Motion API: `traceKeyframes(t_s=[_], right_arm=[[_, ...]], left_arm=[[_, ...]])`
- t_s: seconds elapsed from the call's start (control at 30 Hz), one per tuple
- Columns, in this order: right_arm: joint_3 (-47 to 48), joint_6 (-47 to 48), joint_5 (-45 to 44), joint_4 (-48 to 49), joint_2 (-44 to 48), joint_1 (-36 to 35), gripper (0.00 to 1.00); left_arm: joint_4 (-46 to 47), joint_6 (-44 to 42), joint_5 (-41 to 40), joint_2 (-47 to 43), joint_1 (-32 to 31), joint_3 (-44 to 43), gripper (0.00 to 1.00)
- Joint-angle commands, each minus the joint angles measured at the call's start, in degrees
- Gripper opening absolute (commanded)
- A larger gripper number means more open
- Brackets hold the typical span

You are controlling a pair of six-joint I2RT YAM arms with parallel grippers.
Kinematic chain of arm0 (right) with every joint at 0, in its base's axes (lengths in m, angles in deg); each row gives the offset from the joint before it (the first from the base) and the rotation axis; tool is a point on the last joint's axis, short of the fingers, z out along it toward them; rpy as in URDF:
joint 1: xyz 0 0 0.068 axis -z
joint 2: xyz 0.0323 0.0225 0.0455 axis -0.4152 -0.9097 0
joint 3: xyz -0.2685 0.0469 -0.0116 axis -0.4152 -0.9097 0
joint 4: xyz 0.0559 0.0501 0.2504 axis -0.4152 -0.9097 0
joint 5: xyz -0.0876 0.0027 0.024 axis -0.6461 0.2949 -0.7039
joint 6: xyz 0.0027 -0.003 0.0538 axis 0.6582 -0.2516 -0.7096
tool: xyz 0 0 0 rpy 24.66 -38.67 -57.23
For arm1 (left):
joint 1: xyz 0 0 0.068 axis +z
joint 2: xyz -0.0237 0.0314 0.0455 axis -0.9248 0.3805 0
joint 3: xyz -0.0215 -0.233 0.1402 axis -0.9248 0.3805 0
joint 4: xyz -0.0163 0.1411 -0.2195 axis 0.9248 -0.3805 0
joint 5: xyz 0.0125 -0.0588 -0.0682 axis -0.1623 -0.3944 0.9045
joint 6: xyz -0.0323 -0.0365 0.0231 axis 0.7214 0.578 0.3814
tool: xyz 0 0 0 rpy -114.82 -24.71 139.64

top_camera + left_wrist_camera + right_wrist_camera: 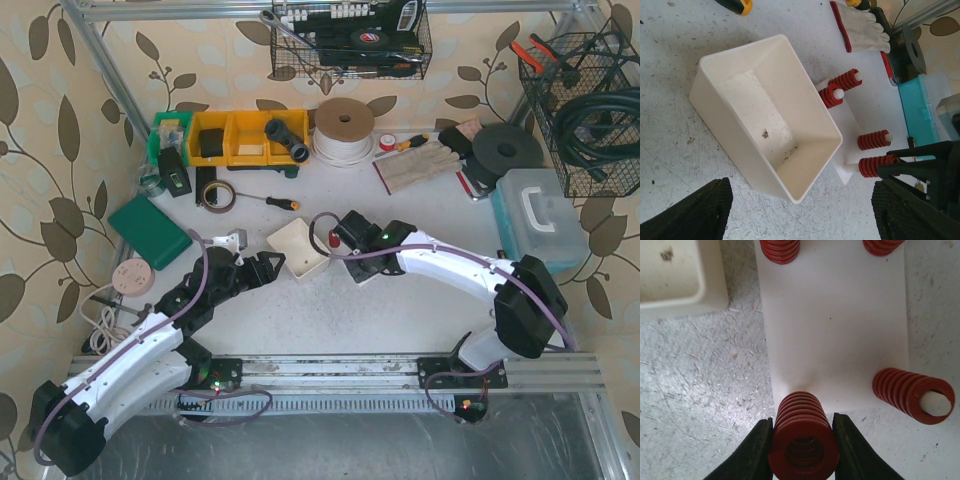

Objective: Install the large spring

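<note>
Right wrist view: the right gripper [802, 452] has its jaws clamped on the large spring [801, 415], a red coil held end-up at the near edge of the white base plate [835, 315]; the coil's open end looks dark. Just right of the jaws a second red spring [912, 395] sits on the plate with a white peg tip [936, 403] showing in its end. Beyond the jaws, two more red springs [782, 249] [882, 245] stand at the plate's far edge. Far left of them, a cream bin [675, 280] rests on the grey table [700, 390]. In the left wrist view, the left gripper [800, 215] hovers with its jaws wide apart, gripping nothing, and the bin lies just beyond them.
</note>
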Motion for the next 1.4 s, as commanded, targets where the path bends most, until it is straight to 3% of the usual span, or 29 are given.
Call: traceKeyframes(t_s=[0.0, 0.37, 0.5, 0.8, 0.87, 0.9, 0.93, 1.07, 1.2, 1.37], right_arm=[[-2.31, -1.21, 0.71, 1.05, 0.73, -0.35, 0.0], [-3.29, -1.76, 1.48, 8.66, -3.96, -0.24, 0.0], [-3.68, -2.32, 1.71, 10.04, -5.2, -0.02, 0.19], [-2.78, -5.22, 0.25, 8.95, -2.28, 1.17, 0.45], [-3.63, -6.05, 0.25, 9.69, -0.23, 1.23, 0.65], [-3.73, -5.98, 0.51, 9.7, 0.63, 1.18, 0.89], [-3.57, -5.89, 0.38, 9.34, 1.27, 1.17, 0.93], [-3.45, -6.21, -4.94, 7.47, 7.44, 1.22, 0.94], [-6.32, -4.68, -16.55, 9.82, 18.46, 1.43, 0.99], [-18.32, 5.93, -33.81, 21.76, 32.18, 1.52, 1.0]], left_arm=[[1.35, -0.1, -1.26, -1.09, -0.36, 0.11, 0.79], [1.16, 0.06, -1.68, -1.36, -0.38, 0.23, 0.79], [0.99, 0.07, -1.88, -1.72, -0.36, 0.33, 0.79], [1.44, 0.24, -1.97, -2.23, -0.36, 0.71, 0.8], [1.75, 0.32, -1.97, -2.42, -0.36, 0.94, 0.8], [1.96, 0.45, -1.9, -2.43, -0.36, 1.09, 0.8], [2.1, 0.53, -1.87, -2.43, -0.38, 1.23, 0.8], [0.5, 0.3, -2.82, -2.51, -0.41, 0.16, 0.8], [-7.49, -2.74, -6.87, -2.99, -0.37, -6.29, 0.81], [-18.52, -9.56, -20.39, -2.18, -0.36, -16.56, 0.85]])
